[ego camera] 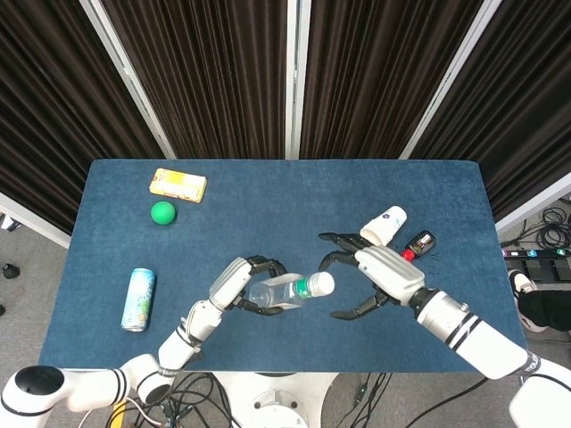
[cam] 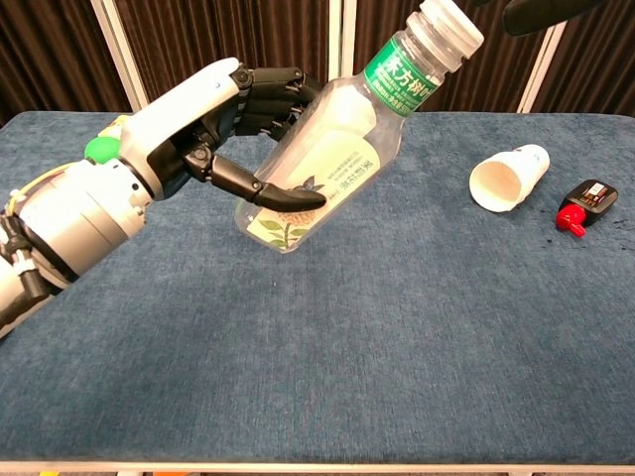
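My left hand (ego camera: 241,285) (cam: 213,129) grips a clear plastic bottle (ego camera: 287,291) (cam: 332,149) with a green label and a white cap, held tilted above the blue table (ego camera: 268,214), cap pointing to the right. Just right of the cap my right hand (ego camera: 375,276) hovers with its fingers spread and nothing in it. In the chest view only a dark fingertip of the right hand (cam: 541,12) shows at the top edge.
A white paper cup (ego camera: 384,226) (cam: 508,177) lies on its side at the right, beside a small black and red object (ego camera: 417,244) (cam: 583,204). A green ball (ego camera: 162,212), a yellow box (ego camera: 177,185) and a lying can (ego camera: 139,299) are at the left.
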